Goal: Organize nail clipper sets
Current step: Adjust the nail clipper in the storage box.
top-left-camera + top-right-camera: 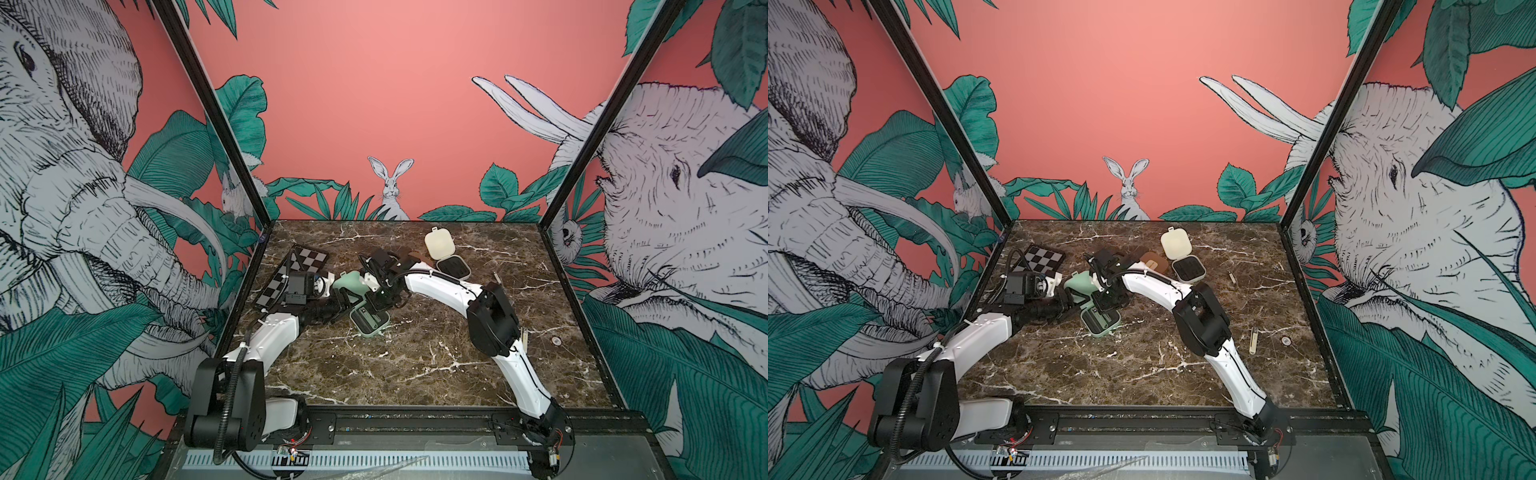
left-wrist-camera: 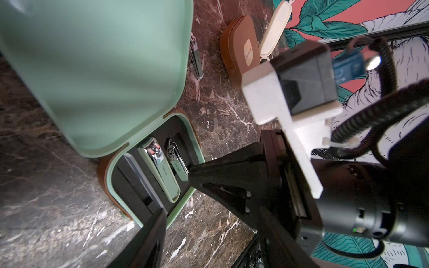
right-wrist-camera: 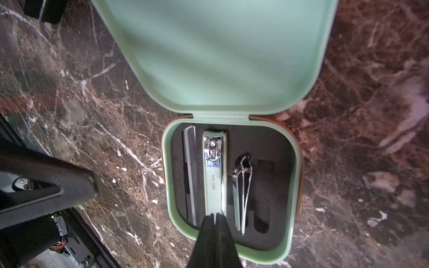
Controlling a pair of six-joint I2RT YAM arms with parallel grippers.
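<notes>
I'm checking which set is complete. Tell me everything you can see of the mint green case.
The mint green case sits open on the marble table, smooth plastic-looking lid raised on its hinge, brown trim edging the base. Its black insert holds a grey file, a large clipper and a smaller clipper; one slot is empty. The right claw, shut, is just above the clippers' ends.
</notes>
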